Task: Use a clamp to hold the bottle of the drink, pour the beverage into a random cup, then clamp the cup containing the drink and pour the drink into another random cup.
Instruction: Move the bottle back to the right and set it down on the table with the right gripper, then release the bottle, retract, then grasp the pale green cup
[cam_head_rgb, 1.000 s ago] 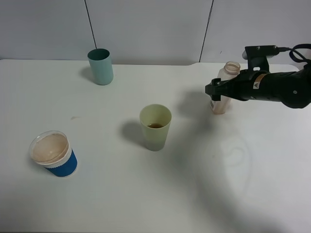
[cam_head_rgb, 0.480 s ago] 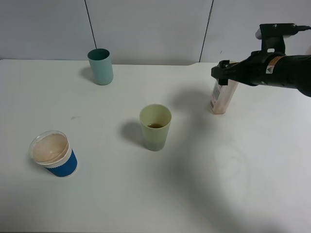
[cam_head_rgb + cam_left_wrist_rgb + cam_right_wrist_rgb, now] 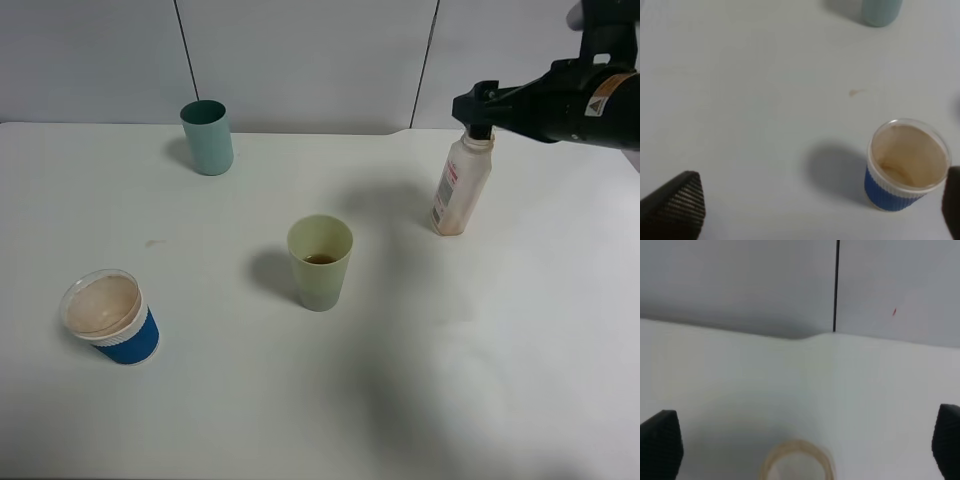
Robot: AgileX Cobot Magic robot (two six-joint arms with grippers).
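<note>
Bottle (image 3: 461,185) upright on white table (image 3: 550,350); grey panelled wall (image 3: 300,60) behind.

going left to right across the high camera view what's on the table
blue-sleeved white cup → teal tumbler → pale yellow-green tumbler → bottle
</note>
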